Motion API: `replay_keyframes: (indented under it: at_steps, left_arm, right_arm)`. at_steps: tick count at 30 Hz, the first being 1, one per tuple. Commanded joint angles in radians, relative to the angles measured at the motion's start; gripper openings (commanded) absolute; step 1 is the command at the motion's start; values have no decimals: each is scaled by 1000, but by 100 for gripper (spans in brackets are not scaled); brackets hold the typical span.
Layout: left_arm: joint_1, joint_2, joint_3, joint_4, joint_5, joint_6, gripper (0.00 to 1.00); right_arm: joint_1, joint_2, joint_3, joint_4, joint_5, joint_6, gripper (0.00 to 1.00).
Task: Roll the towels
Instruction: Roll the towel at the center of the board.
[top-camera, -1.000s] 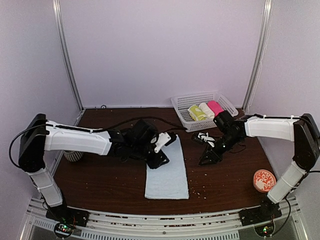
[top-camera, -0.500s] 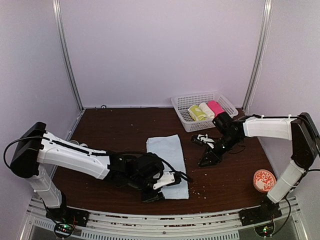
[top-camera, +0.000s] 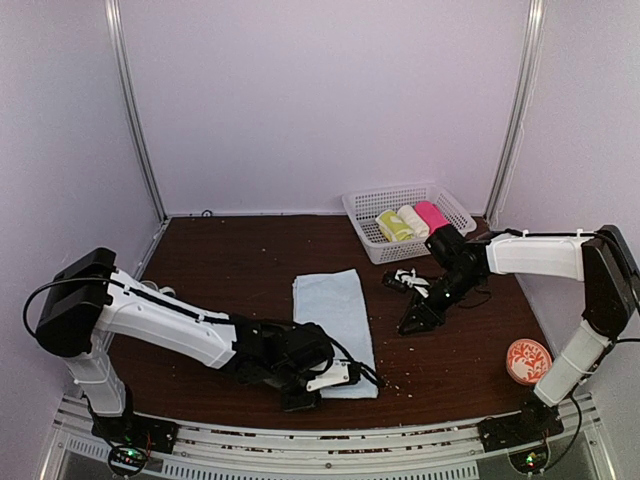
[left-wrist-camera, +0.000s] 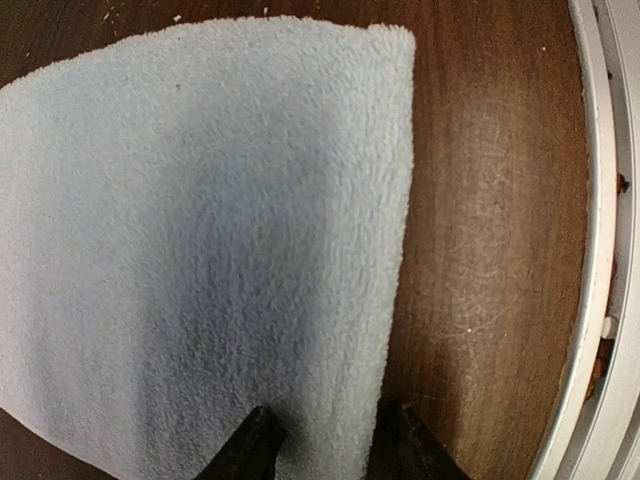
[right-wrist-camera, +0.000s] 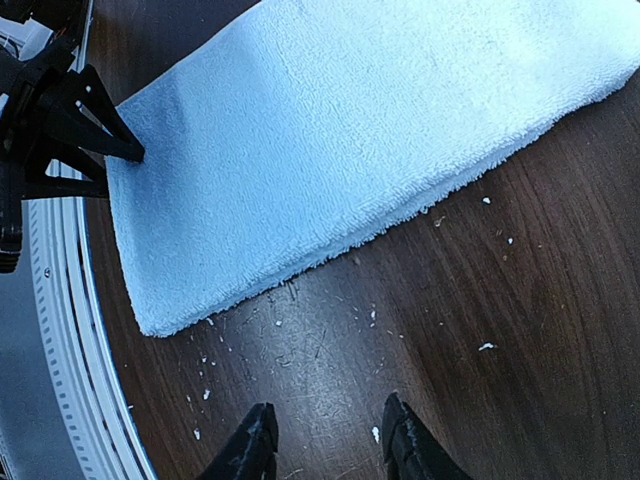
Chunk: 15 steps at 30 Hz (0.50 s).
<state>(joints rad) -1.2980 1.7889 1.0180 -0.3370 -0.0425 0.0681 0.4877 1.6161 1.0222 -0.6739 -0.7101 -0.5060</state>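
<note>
On the table (top-camera: 220, 260), one blue towel (top-camera: 335, 310)

- No legible text, labels, brands or numbers in any view.
- Round red-and-white disc (top-camera: 528, 360) on desk (top-camera: 220, 260): ornamental pattern only, no characters resolved.

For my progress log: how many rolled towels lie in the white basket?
3: yellow-green roll on the left, cream roll in the middle, pink roll on the right. More may hide beneath.
</note>
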Motion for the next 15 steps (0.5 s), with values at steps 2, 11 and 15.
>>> replay_keyframes:
  at_steps: [2,11,15]
  left_arm:
    - [-4,15,-25,51,-22,34,29]
    - [7,68,30,88,93,26,0]
    - [90,99,52,112,324,-36,0]
  right_arm:
    - [4,4,10,-19,-18,-15,37]
    - [13,-214,-35,-37,-28,-72,38]
    - [68,-282,-62,-169,-79,-199,44]
